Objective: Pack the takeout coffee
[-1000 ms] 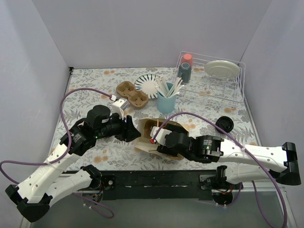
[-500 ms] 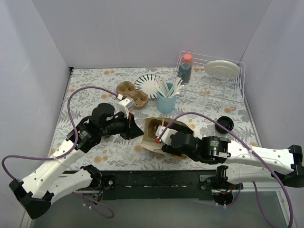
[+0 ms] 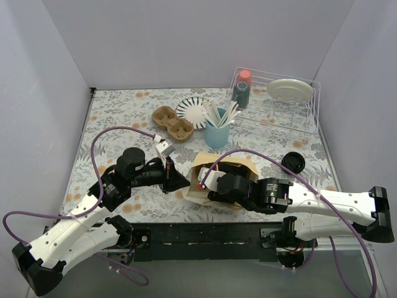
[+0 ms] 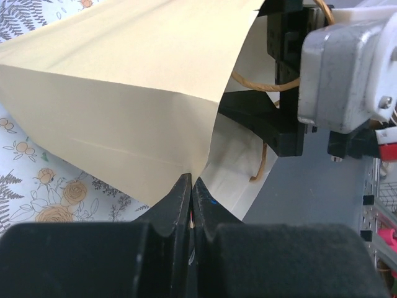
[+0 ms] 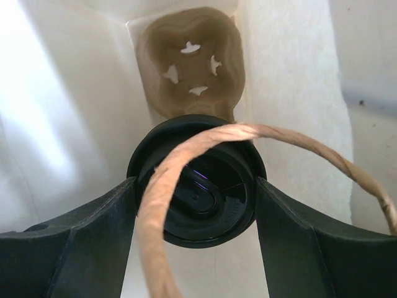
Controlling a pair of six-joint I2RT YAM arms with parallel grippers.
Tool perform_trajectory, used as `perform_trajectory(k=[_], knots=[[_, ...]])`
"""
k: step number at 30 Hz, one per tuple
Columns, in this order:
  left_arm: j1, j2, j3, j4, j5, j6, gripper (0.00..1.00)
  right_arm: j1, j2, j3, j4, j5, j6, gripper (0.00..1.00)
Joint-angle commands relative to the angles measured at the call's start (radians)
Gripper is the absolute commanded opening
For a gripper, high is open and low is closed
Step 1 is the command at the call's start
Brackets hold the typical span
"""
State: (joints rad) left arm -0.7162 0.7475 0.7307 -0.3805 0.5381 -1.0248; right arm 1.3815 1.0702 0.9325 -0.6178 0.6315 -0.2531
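Pinching the 9 o'clock rim of the paper bag (image 3: pixel 226 166), the left fingers (image 4: pixel 191 186) are clenched on one layer of its wall. The bag sits on the bench (image 3: pixel 118 112) just toward 6 o'clock from centre. The right fingers (image 5: pixel 195 192) enter its mouth from the 4 o'clock side and grasp the coffee cup (image 5: pixel 229 205) by its black lid, one finger at the lid's 12 o'clock and one at its 6 o'clock. At 9 o'clock beyond the cup, a brown cup tray (image 5: pixel 189 62) lies inside the bag; whether the cup rests in it cannot be told. The bag's twine handle (image 5: pixel 298 149) arcs across the lid.

Around the bag:
- 11 o'clock: a second tray (image 3: pixel 173 123) and a striped plate (image 3: pixel 189 107)
- 12 o'clock: a blue tumbler (image 3: pixel 216 134)
- 1 o'clock: a wire rack (image 3: pixel 279 118)
- 3 o'clock: a loose lid (image 3: pixel 293 162)
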Motion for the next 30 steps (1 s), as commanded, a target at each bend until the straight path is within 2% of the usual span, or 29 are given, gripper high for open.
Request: perform_trajectory(k=[1,8,12,30], knots=[[-0.003,-0.028,0.015,-0.004,0.069,0.063,0.0,0.004,-0.006,-0.04,0.11,0.014,-0.032,0.22],[-0.005,-0.034,0.019,-0.023,0.083,0.069,0.0,0.004,0.011,-0.121,0.161,0.086,-0.006,0.2],[-0.005,-0.014,0.035,-0.035,0.108,0.055,0.0,0.004,-0.045,-0.156,0.207,0.082,-0.028,0.21],[-0.003,-0.04,-0.01,0.005,0.071,0.094,0.0,0.004,-0.105,-0.167,0.092,0.088,-0.032,0.21]])
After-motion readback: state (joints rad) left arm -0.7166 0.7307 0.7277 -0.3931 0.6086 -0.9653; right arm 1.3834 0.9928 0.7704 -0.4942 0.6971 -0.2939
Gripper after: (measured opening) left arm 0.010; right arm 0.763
